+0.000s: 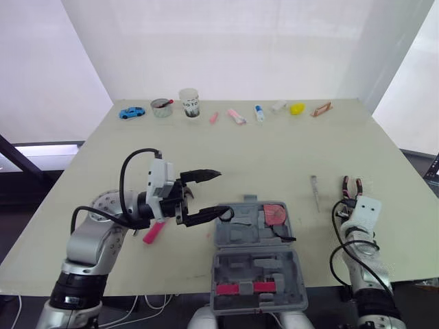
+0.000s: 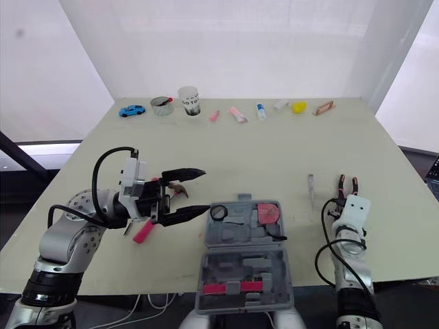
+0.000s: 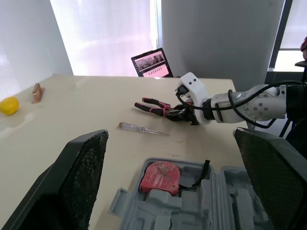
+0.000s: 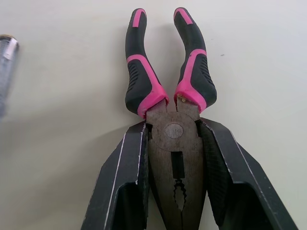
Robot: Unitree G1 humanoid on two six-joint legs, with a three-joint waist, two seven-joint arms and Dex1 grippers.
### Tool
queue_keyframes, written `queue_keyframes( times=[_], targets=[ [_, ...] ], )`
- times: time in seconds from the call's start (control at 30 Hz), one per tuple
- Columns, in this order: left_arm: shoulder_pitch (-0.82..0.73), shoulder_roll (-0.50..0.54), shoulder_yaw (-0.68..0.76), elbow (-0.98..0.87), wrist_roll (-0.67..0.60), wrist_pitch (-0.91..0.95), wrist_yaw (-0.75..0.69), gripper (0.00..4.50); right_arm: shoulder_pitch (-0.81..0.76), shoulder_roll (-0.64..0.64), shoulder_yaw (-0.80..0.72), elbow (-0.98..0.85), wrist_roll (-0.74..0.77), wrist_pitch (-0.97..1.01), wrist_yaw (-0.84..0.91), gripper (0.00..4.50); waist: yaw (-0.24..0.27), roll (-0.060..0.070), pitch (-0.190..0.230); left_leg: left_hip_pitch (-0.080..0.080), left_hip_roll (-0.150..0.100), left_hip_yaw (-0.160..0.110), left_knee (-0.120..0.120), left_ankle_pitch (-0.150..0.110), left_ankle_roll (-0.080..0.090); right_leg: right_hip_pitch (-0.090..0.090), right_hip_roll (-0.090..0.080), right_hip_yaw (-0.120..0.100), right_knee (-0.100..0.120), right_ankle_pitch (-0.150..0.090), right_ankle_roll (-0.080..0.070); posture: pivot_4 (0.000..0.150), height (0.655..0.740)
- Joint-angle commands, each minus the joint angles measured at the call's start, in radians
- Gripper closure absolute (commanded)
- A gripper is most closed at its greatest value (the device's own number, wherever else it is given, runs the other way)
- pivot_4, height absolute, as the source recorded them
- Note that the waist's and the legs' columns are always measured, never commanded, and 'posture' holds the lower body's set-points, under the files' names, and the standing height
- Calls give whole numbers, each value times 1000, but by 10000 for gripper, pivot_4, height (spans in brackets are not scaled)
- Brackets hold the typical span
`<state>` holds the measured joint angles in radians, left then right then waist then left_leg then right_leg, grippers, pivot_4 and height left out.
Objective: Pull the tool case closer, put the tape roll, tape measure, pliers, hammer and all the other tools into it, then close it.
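The case (image 1: 221, 236) lies open at the near edge of the worktop (image 1: 274, 151), about midway between the two arms. A red tape measure (image 1: 276, 213) sits in its far half, with a black ring (image 2: 218, 212) in the far-left corner. A pink tool (image 1: 241, 288) lies in the near half.

The left gripper (image 1: 225, 190) hovers just left of the case with its jaws released and spread wide, holding nothing. A pink handle (image 1: 153, 232) lies on the worktop under that arm.

The right gripper (image 3: 178, 114) is down on the worktop to the right of the case. Its jaws are clenched on the metal head of the pliers (image 4: 173, 143), one finger against each side, and the pink-and-black grips point away from it. A clear screwdriver (image 1: 314, 192) lies just left of the pliers, apart from them.

A toy car (image 1: 131, 112), cups and other small items line the far edge
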<state>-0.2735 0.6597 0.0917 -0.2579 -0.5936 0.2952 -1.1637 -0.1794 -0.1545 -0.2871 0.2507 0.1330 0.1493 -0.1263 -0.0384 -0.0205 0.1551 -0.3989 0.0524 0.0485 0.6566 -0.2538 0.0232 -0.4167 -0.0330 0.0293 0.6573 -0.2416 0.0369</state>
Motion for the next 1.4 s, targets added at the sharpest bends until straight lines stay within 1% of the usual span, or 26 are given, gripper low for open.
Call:
queue_keyframes(
  times=[0.03, 0.1, 0.2, 0.23, 0.33, 0.47, 0.57, 0.63, 0.77, 0.87, 0.97, 1.1, 1.2, 1.4],
  targets=[
    [-14, 6, 6, -23, -16, -19, -17, 0, 29, -55, -40, -102, 34, -32, 68, 35463, -1, 0, 0, 0, 0, 0, 0, 0, 0, 0, 0, 0, 0, 0, 0, 1500, 7400],
    [-12, 11, 4, -19, -15, -23, -33, 0, 60, -90, -46, -132, 52, -30, 120, 35463, -3, 0, 0, 1, 0, 0, 0, 0, 0, 0, 0, 0, 1, 0, 0, 1500, 7400],
    [-17, 27, -6, -10, -17, -33, -83, 0, 123, -175, -53, -181, 82, -31, 253, 35463, -2, 1, 0, 1, 0, 0, 0, 0, 0, 0, 1, 1, 1, 0, 0, 1500, 7400],
    [-23, 35, -12, -7, -25, -35, -116, 0, 144, -215, -63, -183, 94, -30, 303, 35463, -2, 1, 1, 1, 0, 0, 0, 0, 0, 0, 1, 1, 1, 0, 0, 1500, 7400],
    [-38, 50, -20, 1, -49, -34, -186, 0, 174, -283, -85, -175, 129, -25, 390, 35463, 0, 1, 1, 1, 0, 1, 0, 0, 0, 0, 1, 1, 0, 0, 0, 1500, 7400],
    [-75, 68, -24, 18, -83, -27, -282, 0, 179, -329, -102, -184, 159, -2, 455, 35463, -3, 1, 1, 1, 0, 2, 0, 0, 0, 0, 2, 1, 1, 0, 0, 1500, 7400],
    [-100, 73, -17, 49, -85, -31, -312, 0, 185, -348, -84, -210, 191, 6, 534, 35463, -2, 1, 1, 2, 0, 2, 0, 0, 0, 0, 3, 1, 1, 0, 0, 1500, 7400],
    [-109, 84, -9, 80, -77, -42, -337, 0, 194, -368, -57, -258, 217, 24, 610, 35463, -2, 1, 1, 2, 0, 2, 0, 0, 0, 0, 3, 1, 1, 0, 0, 1500, 7400],
    [-108, 106, -3, 111, -60, -48, -352, 0, 201, -399, -25, -338, 249, 79, 687, 35463, 0, 1, 1, 1, 1, 1, 0, 0, 0, 0, 3, 1, 1, 0, 0, 1500, 7400],
    [-63, 144, 21, 128, -39, -87, -379, 0, 199, -480, 34, -441, 293, 157, 820, 35463, 0, 2, 2, 1, 1, 1, 0, 0, 0, 0, 3, 1, 0, 0, 0, 1500, 7400],
    [-36, 183, 44, 140, -52, -97, -410, 0, 175, -552, 85, -502, 319, 224, 911, 35463, 1, 1, 3, 1, 1, 1, 0, 0, 0, 0, 3, 2, 0, 0, 0, 1500, 7400],
    [3, 243, 66, 156, -84, -120, -448, 0, 107, -634, 212, -551, 289, 268, 1020, 35463, 5, -1, 4, 1, 1, 1, 0, 0, 0, 0, 3, 0, 1, -1, -1, 1500, 7400],
    [28, 286, 57, 167, -95, -151, -451, 0, 31, -643, 305, -566, 259, 290, 1054, 35463, 6, -1, 4, 1, 2, 1, 0, 0, 0, 0, 3, -1, 0, -2, -1, 1500, 7400],
    [50, 305, 92, 172, -114, -132, -446, 0, -156, -582, 508, -553, 161, 306, 1096, 35463, 7, -3, 7, 0, 2, 1, 1, 0, 0, -1, 2, -1, 0, -1, -1, 1500, 7400]
  ],
)
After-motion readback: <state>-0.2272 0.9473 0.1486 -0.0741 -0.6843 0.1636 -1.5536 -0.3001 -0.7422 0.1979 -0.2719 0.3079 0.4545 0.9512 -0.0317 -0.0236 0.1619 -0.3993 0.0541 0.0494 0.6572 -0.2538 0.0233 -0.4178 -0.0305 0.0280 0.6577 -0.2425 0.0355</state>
